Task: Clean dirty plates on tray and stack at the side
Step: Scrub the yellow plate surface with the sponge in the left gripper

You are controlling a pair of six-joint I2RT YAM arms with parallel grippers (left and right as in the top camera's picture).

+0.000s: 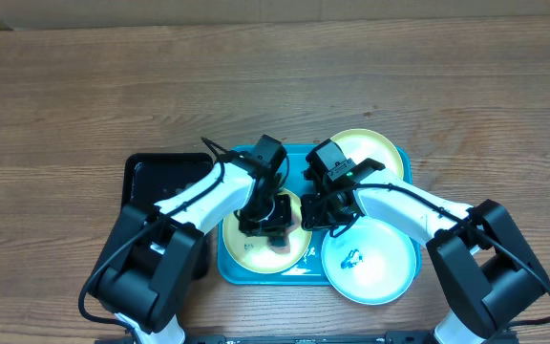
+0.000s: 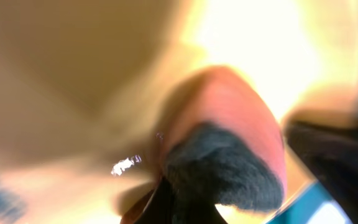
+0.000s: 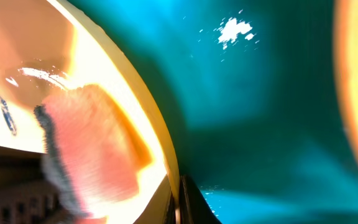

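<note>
1. Clamps a pink sponge (image 2: pixel 229 143), dark scourer side showing, in the left gripper (image 1: pixel 264 222); presses it onto the yellow-green plate (image 1: pixel 246 250) at the tray's (image 1: pixel 297 161) front-left corner, likely to scrub the centre.
2. Sets the right gripper (image 1: pixel 321 212) low at that plate's rim, toward the tray's middle, probably to steady it against the rubbing; its fingers are closed.
3. Shows a glossy pale centre there, with a small dark scribble (image 1: pixel 248 247) beside the sponge.
4. Finds a second yellow-green plate (image 1: pixel 375 153) in the tray's back-right corner, partly hidden by the right arm (image 1: pixel 399 205); no smudge to make out.
5. Finds the white plate (image 1: pixel 375 268) overhanging the tray's front-right corner, scribbled too, so judged uncleaned.
6. Notes a white smear (image 3: pixel 234 28) on the tray floor and a black tray (image 1: pixel 156 177) just left; stacking judged not begun.
</note>
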